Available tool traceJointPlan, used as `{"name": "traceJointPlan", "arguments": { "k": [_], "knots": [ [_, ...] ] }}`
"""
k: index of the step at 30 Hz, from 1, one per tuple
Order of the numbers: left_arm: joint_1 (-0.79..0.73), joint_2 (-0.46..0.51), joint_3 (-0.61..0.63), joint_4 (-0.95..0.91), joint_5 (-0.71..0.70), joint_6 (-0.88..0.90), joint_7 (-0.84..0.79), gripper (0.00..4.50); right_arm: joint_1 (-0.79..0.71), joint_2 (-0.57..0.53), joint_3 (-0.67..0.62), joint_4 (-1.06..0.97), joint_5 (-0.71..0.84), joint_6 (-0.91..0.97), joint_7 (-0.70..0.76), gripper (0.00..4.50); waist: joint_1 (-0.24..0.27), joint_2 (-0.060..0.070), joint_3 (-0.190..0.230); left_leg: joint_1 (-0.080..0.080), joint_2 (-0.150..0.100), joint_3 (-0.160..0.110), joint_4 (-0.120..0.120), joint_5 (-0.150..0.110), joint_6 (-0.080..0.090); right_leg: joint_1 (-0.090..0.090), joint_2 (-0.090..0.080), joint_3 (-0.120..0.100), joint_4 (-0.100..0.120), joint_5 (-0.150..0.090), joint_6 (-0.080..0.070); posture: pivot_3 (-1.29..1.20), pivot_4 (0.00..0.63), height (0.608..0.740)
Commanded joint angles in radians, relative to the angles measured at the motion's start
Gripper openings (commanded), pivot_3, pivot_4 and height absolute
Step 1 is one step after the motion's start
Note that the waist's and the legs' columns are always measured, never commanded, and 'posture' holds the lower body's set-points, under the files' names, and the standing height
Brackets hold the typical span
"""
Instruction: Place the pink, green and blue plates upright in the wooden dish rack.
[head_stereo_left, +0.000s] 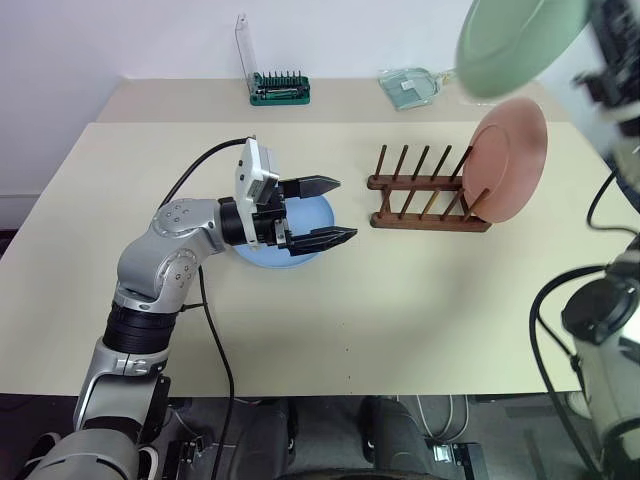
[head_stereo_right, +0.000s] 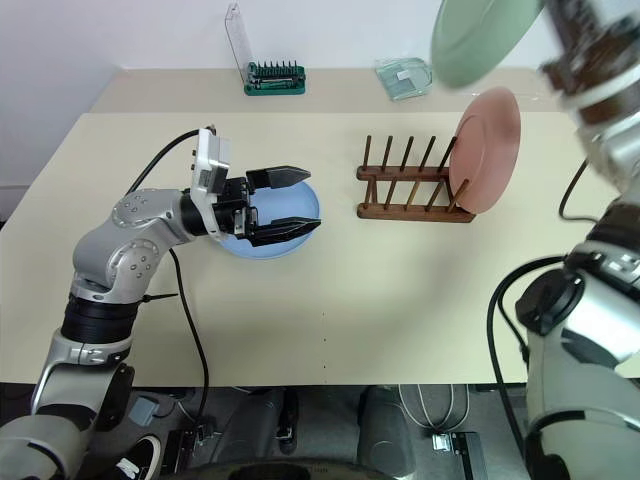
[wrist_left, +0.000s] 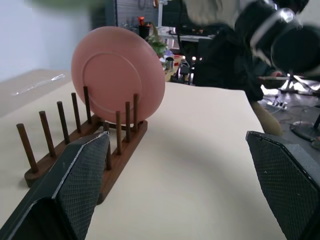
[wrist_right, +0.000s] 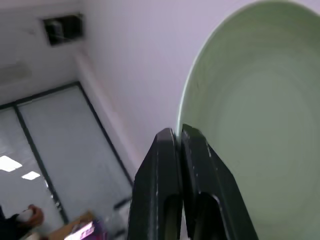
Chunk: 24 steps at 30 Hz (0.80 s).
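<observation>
currently the green plate (head_stereo_left: 518, 42) is held aloft at its rim by the right gripper (wrist_right: 181, 134), whose fingers (wrist_right: 162, 165) are pinched tight on it, high above the far right of the tabletop (head_stereo_left: 400, 310). the pink plate (head_stereo_left: 508, 160) is stood upright in the right end of the wooden dish rack (head_stereo_left: 425, 195), between its pegs. the blue plate (head_stereo_right: 300, 205) is laid flat on the tabletop, well left of the rack. the left gripper (head_stereo_left: 328, 212) is held level just above it, fingers spread wide and holding nothing, pointed toward the rack.
</observation>
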Motion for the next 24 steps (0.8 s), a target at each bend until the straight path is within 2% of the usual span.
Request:
{"name": "traceJointPlan", "arguments": {
  "k": [1, 10, 24],
  "knots": [
    [-0.003, -0.001, 0.011, -0.020, -0.001, -0.016, 0.003, 4.50, 0.023, -0.003, -0.006, -0.069, 0.024, -0.010, -0.008, 0.03, 0.000, 0.000, 0.000, 0.000, 0.000, 0.000, 0.000, 0.000, 0.000, 0.000, 0.000, 0.000, 0.000, 0.000, 0.000, 0.00, 0.150, 0.724],
    [0.000, -0.001, 0.010, -0.021, 0.000, -0.016, 0.004, 4.50, 0.150, 0.012, 0.019, -0.150, 0.031, -0.005, -0.018, 0.03, 0.001, 0.000, 0.000, 0.000, 0.000, 0.000, -0.001, 0.000, 0.000, 0.000, 0.000, 0.000, 0.000, 0.000, 0.000, 0.00, 0.150, 0.724],
    [-0.003, 0.004, 0.010, -0.024, 0.004, -0.017, 0.002, 4.50, 0.214, 0.034, 0.072, -0.191, 0.014, -0.054, -0.055, 0.03, 0.000, 0.000, 0.000, 0.000, 0.000, 0.000, -0.001, 0.000, 0.000, 0.000, 0.001, 0.000, 0.000, 0.000, 0.000, 0.00, 0.150, 0.724]
  ]
}}
